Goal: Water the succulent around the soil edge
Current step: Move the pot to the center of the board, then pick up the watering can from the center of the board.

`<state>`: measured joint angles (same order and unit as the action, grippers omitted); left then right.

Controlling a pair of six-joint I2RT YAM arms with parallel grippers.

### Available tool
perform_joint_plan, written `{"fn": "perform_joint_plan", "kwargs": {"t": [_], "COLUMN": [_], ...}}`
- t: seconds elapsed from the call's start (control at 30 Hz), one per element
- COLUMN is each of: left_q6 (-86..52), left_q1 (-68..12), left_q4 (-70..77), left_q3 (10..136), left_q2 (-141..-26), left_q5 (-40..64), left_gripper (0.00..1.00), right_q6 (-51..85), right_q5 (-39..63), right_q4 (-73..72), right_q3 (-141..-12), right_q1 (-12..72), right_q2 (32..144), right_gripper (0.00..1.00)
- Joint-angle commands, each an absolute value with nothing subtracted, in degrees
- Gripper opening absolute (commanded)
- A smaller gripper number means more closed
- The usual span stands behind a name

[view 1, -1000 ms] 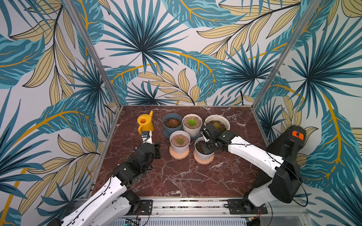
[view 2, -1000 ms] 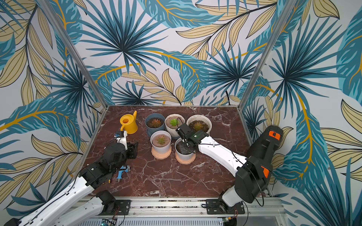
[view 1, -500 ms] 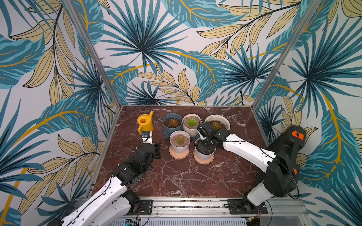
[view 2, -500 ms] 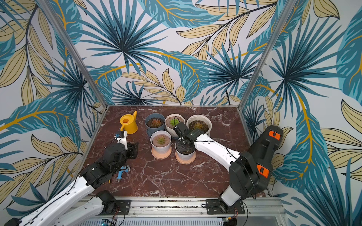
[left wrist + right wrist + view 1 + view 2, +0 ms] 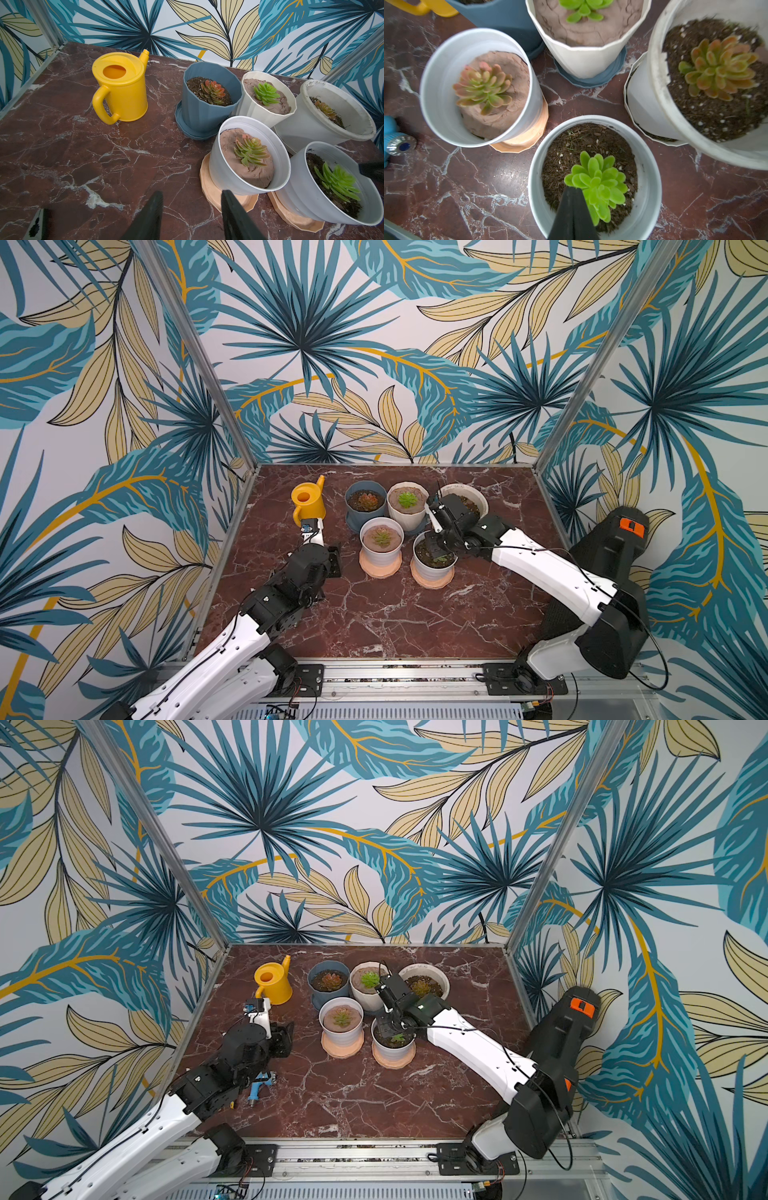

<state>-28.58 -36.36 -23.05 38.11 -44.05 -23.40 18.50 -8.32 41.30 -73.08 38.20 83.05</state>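
The yellow watering can (image 5: 308, 502) (image 5: 120, 91) stands upright at the back left of the marble table, held by neither gripper. Several potted succulents are clustered mid-table. My right gripper (image 5: 436, 548) (image 5: 572, 190) is shut and empty. It hangs just above the soil of the front right white pot (image 5: 650, 178), beside that pot's bright green succulent (image 5: 598, 185) (image 5: 442, 560). My left gripper (image 5: 334, 561) (image 5: 191, 192) is open and empty, low over bare table in front of the can and left of the pots.
Behind stand a blue pot (image 5: 365, 499), a ribbed cream pot (image 5: 407, 514) and a wide white pot (image 5: 478, 495). A front left white pot (image 5: 381, 551) sits on a peach saucer. A blue spray nozzle (image 5: 259, 1085) lies by my left arm. Walls close three sides.
My right wrist has shifted slightly above the front right pot, its jaws staying shut. The left arm and the watering can have not moved.
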Motion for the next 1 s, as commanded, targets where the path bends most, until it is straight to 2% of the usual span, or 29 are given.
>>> {"fn": "perform_joint_plan", "kwargs": {"t": [0.0,0.1,0.23,0.27,0.3,0.33,0.43,0.53,0.67,0.9,0.97], "left_q6": [-28.5,-28.5,-27.9,-28.0,-28.2,-28.9,-28.9,-25.9,-21.2,-16.0,-14.3], "left_q1": [-36.5,-36.5,-34.5,-32.8,-30.9,-28.3,-23.6,-19.5,-10.8,8.0,12.2], "left_q4": [-20.2,-17.7,-14.5,-13.8,-13.0,-12.5,-12.4,-10.8,-6.5,2.6,3.7], "left_q3": [38.4,38.3,39.7,40.2,40.4,40.7,42.5,43.2,43.7,47.0,49.6], "left_q2": [-44.3,-45.4,-49.4,-50.8,-52.0,-53.3,-56.4,-58.9,-64.4,-81.7,-87.2], "left_q5": [-25.6,-29.2,-34.7,-34.0,-32.6,-30.1,-26.9,-26.6,-18.6,8.8,17.7], "left_gripper": [0.50,0.53,0.64,0.65,0.66,0.67,0.69,0.77,0.76,0.73,0.69], "right_q6": [15.3,11.7,6.7,5.9,5.4,4.8,3.8,2.4,1.3,2.5,2.6], "right_q5": [-6.8,-3.8,-0.1,1.0,2.1,3.4,4.9,5.8,6.0,7.0,6.2], "right_q4": [38.4,34.6,25.2,22.2,19.7,16.8,9.0,4.8,0.3,-5.1,-6.2], "right_q3": [-73.1,-71.3,-64.2,-61.5,-59.2,-56.5,-49.4,-43.9,-37.7,-32.8,-31.9], "right_q1": [38.5,38.7,39.5,39.7,39.8,39.8,39.9,39.8,39.9,39.9,39.8], "right_q2": [79.5,75.2,66.0,63.2,61.0,58.5,53.3,49.8,46.2,42.2,41.7], "right_gripper": [0.09,0.14,0.32,0.48,0.95,1.00,1.00,1.00,1.00,1.00,0.99]}}
